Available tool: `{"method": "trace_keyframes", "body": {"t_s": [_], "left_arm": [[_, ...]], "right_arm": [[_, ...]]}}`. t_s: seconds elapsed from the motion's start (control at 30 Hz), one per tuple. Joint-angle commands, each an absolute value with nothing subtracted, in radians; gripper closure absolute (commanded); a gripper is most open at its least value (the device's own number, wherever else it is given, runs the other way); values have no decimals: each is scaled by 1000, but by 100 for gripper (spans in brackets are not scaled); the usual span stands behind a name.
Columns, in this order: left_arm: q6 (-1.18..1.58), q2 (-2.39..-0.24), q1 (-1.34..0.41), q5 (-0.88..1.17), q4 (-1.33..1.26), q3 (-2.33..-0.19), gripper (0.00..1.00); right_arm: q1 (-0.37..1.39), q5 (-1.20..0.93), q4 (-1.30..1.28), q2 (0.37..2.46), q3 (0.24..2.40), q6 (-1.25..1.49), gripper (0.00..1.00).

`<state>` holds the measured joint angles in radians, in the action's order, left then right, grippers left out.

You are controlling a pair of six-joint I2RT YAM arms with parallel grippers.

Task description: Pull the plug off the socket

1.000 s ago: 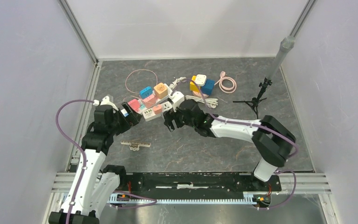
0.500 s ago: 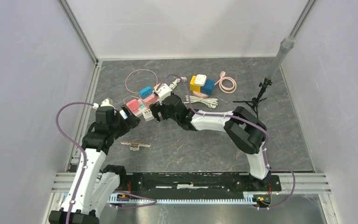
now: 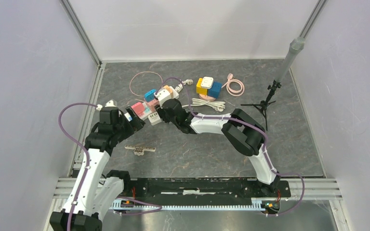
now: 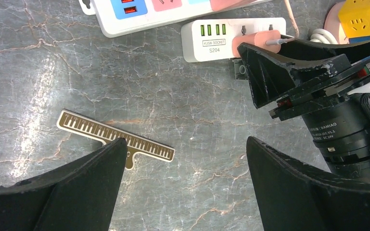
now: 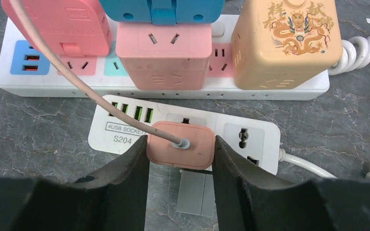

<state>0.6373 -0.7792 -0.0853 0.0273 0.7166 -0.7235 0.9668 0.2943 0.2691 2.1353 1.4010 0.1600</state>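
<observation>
Closing in on the target now: the right gripper [image 5: 179, 153] has its two fingers set against the left and right flanks of the pink plug [image 5: 192, 149], clamped on it as far as the wrist view shows. The plug sits seated in the small strip [image 5: 250, 134] on the table, just right of its four green USB ports, with a pink cable [image 5: 77, 77] running out of its top face and away to the upper left. It looks like a small, rigid plastic block, light but smooth-sided, so the pads could slide off if the squeeze is weak. The flanks are the right place to hold; the soft cable is not, since tugging it would only bend it. Only prong friction should hold it, yet the strip itself looks light and may well lift along with the plug. The left gripper [image 4: 185, 144] hangs wide open over bare table [image 4: 183, 96] near a notched gold comb [image 4: 115, 139], close enough, I'd say, to pin the strip down. No bins here, only outlets: the small strip's other sockets look vacant, while the long strip [image 5: 270, 89] behind it is crowded with a pink adapter [image 5: 164, 53], a blue one [image 5: 161, 9], a second pink [image 5: 58, 24] and a cream cube [image 5: 284, 38] with a dragon print.
</observation>
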Motion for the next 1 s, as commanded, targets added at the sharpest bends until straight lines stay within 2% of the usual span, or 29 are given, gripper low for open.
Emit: {"method": "trace_keyframes", "body": {"t_s": [0.0, 0.17, 0.4, 0.47, 0.6, 0.67, 0.73, 0.9, 0.97], "left_arm": [[678, -780, -83, 51, 695, -741, 0], [675, -836, -85, 311, 568, -684, 0], [746, -863, -84, 315, 472, -568, 0], [779, -858, -84, 311, 417, -523, 1], [833, -882, -86, 322, 307, -460, 2], [851, -906, -86, 322, 266, -448, 2], [871, -928, -89, 306, 235, -438, 2], [920, -1007, -104, 276, 123, -420, 9], [916, -1054, -120, 275, 109, -437, 11]], "right_arm": [[968, 296, 268, 2098, 1377, 169, 57], [968, 290, 245, 2028, 1302, 197, 61], [974, 249, 226, 1919, 1150, 256, 60], [974, 237, 234, 1916, 1135, 259, 53], [975, 236, 225, 1928, 1160, 247, 13], [975, 254, 218, 1925, 1172, 244, 4], [974, 257, 217, 1925, 1183, 235, 5], [972, 222, 170, 1982, 1252, 239, 30], [971, 210, 167, 1996, 1262, 240, 37]]}}
